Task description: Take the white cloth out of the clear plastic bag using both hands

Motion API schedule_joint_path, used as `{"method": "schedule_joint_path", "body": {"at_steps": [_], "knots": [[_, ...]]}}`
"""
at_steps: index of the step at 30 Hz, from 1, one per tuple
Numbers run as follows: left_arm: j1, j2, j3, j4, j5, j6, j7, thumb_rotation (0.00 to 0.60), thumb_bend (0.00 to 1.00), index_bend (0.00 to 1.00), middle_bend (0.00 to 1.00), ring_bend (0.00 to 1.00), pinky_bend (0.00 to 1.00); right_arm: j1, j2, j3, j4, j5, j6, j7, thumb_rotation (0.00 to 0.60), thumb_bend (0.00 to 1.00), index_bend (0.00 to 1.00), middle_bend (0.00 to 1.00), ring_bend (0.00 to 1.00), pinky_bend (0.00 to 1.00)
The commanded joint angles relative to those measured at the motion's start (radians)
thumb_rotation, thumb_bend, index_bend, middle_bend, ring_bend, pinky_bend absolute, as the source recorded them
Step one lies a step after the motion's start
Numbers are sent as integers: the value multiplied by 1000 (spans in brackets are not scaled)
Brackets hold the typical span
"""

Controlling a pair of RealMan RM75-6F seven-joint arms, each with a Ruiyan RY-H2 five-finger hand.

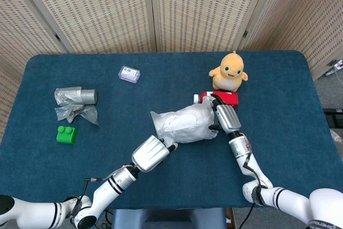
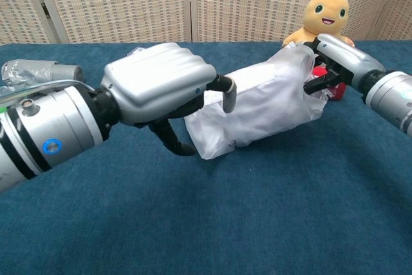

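Right hand [image 2: 335, 62] pinches the bag [image 2: 257, 104] at its 2 o'clock end, anchoring it; left hand [image 2: 164, 88], fingers spread and empty, touches its 8 o'clock end.

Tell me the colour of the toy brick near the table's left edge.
Bright green; the brick shows best in the head view.

Head view looks down; chest view low, level.

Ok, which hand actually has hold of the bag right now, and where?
The right hand grips the clear plastic bag at its far end. The left hand reaches its near end; a grip cannot be told.
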Motion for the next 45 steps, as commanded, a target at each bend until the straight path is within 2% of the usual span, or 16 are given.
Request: {"method": "schedule_joint_path", "body": {"at_steps": [1,45], "knots": [[-4,-13,0,16,-16,-7,11,600,0,369,912,726,857,-2,0,1,1,1,0,2,600,525,777,210,76,311],[-53,-182,-5,198,-128,-41,-28,600,0,393,926,737,870,-14,-11,3,37,-9,-9,58,600,527,777,210,76,311]]}}
